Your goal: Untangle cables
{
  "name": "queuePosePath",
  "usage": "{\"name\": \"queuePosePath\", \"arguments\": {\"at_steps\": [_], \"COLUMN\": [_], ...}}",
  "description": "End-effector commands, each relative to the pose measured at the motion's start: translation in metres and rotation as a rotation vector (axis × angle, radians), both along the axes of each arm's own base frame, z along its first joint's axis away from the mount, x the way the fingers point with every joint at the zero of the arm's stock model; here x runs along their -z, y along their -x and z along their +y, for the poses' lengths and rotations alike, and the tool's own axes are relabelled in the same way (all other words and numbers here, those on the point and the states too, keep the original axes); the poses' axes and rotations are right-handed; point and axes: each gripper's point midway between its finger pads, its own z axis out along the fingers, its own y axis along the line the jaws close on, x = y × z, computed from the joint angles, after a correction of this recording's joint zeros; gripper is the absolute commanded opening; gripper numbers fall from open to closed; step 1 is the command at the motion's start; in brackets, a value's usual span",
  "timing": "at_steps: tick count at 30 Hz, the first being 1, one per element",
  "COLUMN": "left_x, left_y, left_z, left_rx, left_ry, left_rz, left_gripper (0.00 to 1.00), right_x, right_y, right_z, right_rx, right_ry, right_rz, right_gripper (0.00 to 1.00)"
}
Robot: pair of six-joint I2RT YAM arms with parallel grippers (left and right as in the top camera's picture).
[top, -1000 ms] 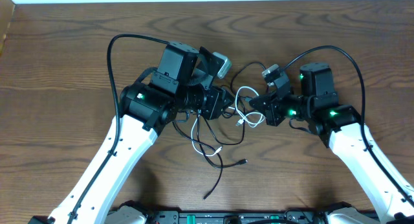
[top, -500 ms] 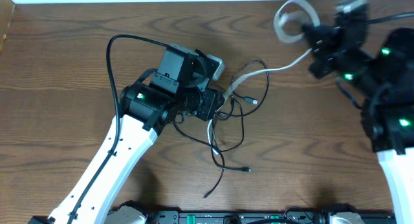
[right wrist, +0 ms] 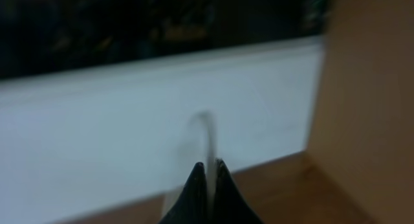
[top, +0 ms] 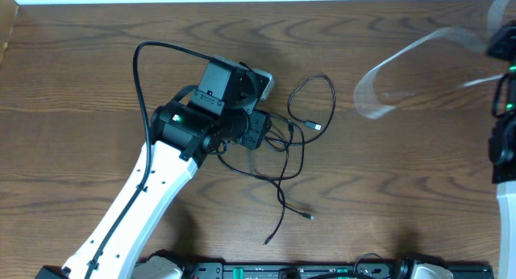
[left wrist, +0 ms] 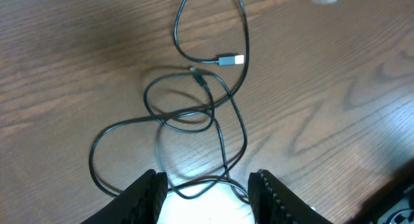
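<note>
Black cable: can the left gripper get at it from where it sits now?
Probably yes. The black cable lies loose on the table right ahead of the open left gripper, nothing over it; the right gripper holds the white cable up, away to the side.

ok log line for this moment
left gripper: open over black cable | right gripper: shut on white cable, held up, blurred | the two apart

The black cable (left wrist: 175, 33) lies in loose overlapping loops mid-bench (top: 81, 69), flat. The white cable (top: 360, 85), a blurred arc, hangs above the bench's far-right part.
</note>
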Motion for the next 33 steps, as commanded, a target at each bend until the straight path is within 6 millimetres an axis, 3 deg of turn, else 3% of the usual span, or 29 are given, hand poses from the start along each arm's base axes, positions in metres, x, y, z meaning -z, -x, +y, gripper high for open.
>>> {"name": "queuePosePath", "arguments": {"at_steps": [1,3,5,10,15,20,25,33], "left_x": [0.009,0.01,0.01,0.01,0.014,0.019,0.02,0.02], "left_y": [-0.002,-0.002,-0.003,-0.003,-0.006,-0.002,-0.001,-0.001], "left_z": [0.002,0.002,0.002,0.002,0.012,0.016,0.017,0.017], "left_rx": [-0.007,-0.007,-0.007,-0.007,-0.038,-0.044,-0.044,-0.044], "left_ry": [-0.024,-0.026,-0.026,-0.027,-0.078,-0.105,-0.108,-0.108], "left_rz": [0.016,0.019,0.02,0.019,0.008,0.031,0.036,0.036], "left_gripper": [0.45,0.45,0.45,0.45,0.45,0.45,0.45,0.44], "right_x": [-0.032,-0.028,-0.009,0.068,0.144,0.193,0.212,0.199], "right_y": [0.023,0.026,0.025,0.024,0.027,0.029,0.03,0.047], "right_z": [-0.023,-0.027,-0.029,-0.034,-0.05,-0.074,-0.102,-0.15], "right_rx": [0.109,0.122,0.127,0.141,0.187,0.242,0.303,0.453], "right_ry": [-0.001,-0.004,-0.018,-0.075,-0.139,-0.195,-0.228,-0.344], "right_rz": [-0.105,-0.087,-0.012,0.288,0.56,0.715,0.746,0.604], "right_gripper": [0.01,0.01,0.01,0.01,0.01,0.01,0.01,0.01]}}
